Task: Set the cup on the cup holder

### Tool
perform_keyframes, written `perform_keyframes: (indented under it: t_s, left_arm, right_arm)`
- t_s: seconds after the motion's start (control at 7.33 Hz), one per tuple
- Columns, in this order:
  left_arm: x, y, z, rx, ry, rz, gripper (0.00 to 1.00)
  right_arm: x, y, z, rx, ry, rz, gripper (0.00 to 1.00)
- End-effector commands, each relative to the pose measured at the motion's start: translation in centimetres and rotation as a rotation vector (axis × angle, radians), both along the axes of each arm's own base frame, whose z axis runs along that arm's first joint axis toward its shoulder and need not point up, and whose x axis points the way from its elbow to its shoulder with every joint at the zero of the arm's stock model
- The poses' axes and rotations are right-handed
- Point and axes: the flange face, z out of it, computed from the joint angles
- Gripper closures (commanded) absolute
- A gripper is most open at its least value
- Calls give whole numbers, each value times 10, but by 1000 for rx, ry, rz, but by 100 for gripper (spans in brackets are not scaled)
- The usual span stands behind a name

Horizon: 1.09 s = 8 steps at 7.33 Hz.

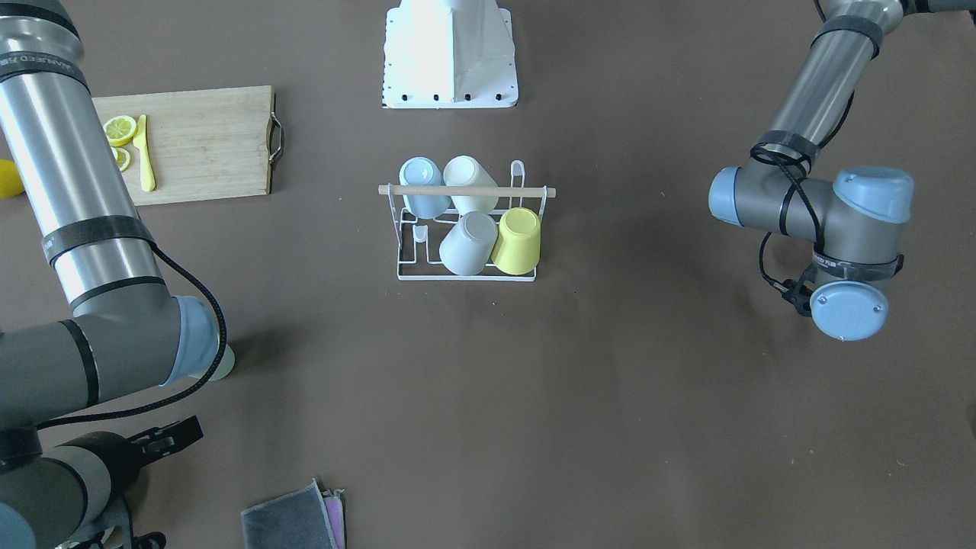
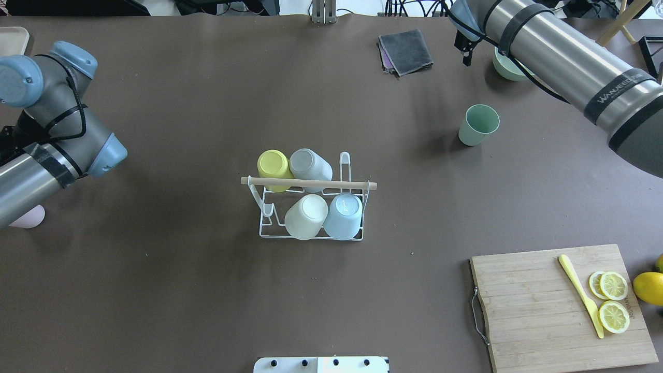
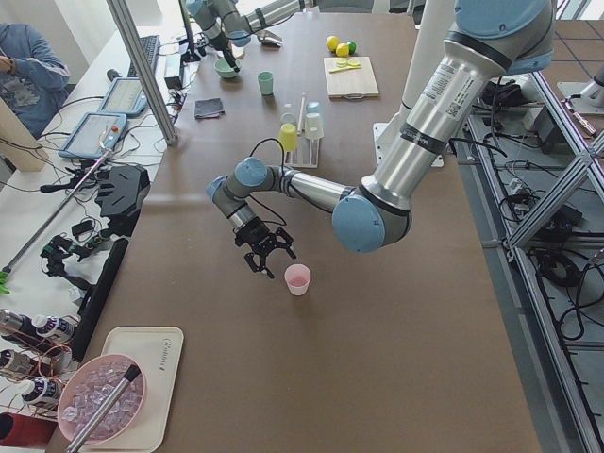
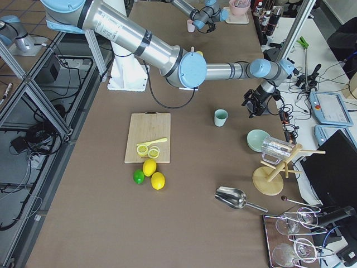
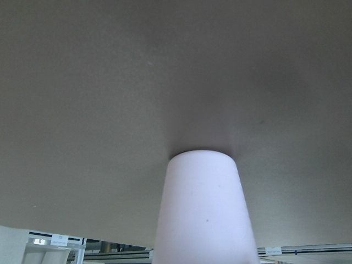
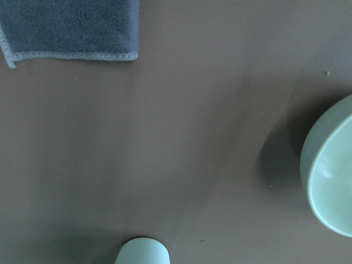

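Probably the pink cup (image 3: 297,278) is next: it stands upright on the worktop (image 2: 207,290), well apart from the cup holder (image 2: 308,183) and just beside the left pincer (image 3: 271,259), which is wide open. Grip its wall, invert it, and lower it over a free prong (image 2: 344,161). The holder carries four: yellow cup (image 2: 273,165), grey cup (image 2: 310,163), cream cup (image 2: 305,216), blue cup (image 2: 344,215). Two stand loose, the pink one and a green cup (image 2: 478,124). The right pincer (image 4: 255,105), equally wide open, hangs near one bowl (image 2: 505,67).
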Motion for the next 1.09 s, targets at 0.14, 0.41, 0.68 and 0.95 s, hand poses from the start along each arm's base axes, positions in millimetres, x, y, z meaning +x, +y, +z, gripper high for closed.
perform_keyframes:
  t_s: [0.14, 0.41, 0.68, 0.95]
  left_arm:
    - [12, 6, 10, -14, -16, 25, 2]
    - [12, 7, 16, -22, -20, 25, 2]
    - [14, 10, 23, -34, -25, 34, 2]
    - [16, 15, 30, -54, -27, 33, 2]
  right_arm:
    - [-44, 18, 21, -45, 51, -90, 0]
    - [-60, 27, 24, -68, 52, -101, 0]
    - [-77, 38, 31, -88, 63, -120, 0]
    - [-97, 53, 37, -105, 73, -159, 0]
